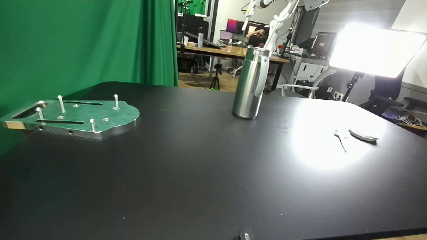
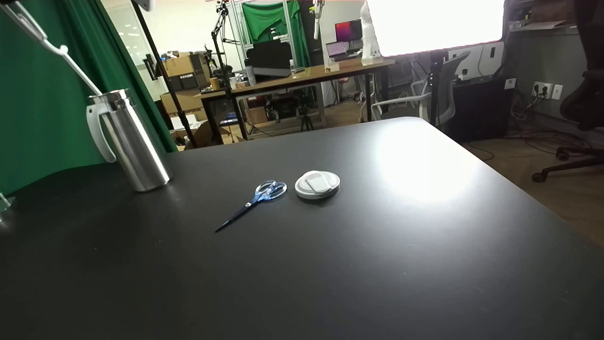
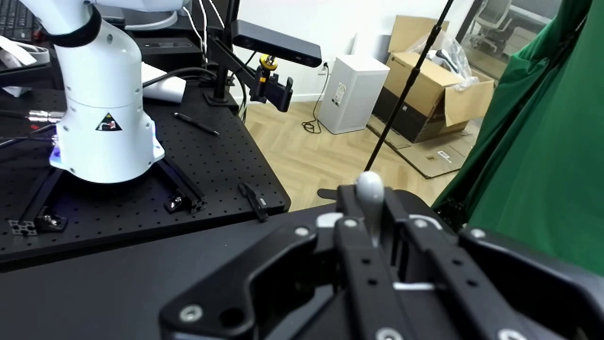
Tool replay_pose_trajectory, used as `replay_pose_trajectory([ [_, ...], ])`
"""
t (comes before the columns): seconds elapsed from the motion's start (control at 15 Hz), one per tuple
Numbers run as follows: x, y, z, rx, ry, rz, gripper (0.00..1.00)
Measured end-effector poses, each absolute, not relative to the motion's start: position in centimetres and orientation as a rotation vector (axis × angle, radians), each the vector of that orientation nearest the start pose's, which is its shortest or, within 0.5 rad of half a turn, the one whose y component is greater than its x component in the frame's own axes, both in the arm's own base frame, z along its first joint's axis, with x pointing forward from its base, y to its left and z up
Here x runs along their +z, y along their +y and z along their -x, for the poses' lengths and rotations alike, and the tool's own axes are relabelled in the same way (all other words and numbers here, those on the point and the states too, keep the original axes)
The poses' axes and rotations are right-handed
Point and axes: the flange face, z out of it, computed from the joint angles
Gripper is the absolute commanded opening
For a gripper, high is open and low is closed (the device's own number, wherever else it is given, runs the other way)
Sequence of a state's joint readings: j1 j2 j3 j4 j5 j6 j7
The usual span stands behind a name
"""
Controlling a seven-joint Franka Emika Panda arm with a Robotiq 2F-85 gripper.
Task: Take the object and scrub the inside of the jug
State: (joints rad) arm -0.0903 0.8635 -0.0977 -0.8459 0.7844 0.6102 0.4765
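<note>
A steel jug with a pale grey handle stands near the table's far edge; it also shows in an exterior view. Its lid is off and its mouth is open. A long white scrubber slants down into the mouth. Its lower end is hidden inside the jug. In the wrist view, my gripper is shut on the rounded end of the white scrubber, which sticks out between the fingertips. The gripper fingers are outside both exterior views, and the jug is outside the wrist view.
Blue scissors and a white round lid lie on the black table. A metal plate with upright bolts lies by the green curtain. The robot base and a camera on a bracket show in the wrist view.
</note>
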Motion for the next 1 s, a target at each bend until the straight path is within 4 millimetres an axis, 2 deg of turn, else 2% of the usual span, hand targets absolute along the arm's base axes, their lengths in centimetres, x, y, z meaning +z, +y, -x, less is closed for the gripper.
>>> replay_pose_trajectory([
  [0.6, 47.7, 1.1, -62.9, 1.368, 0.256, 2.265, 0.04],
  [0.8, 49.0, 1.2, -62.6, 1.346, 0.246, 2.278, 0.04],
  [1.0, 49.4, 1.3, -62.5, 1.338, 0.243, 2.283, 0.04],
])
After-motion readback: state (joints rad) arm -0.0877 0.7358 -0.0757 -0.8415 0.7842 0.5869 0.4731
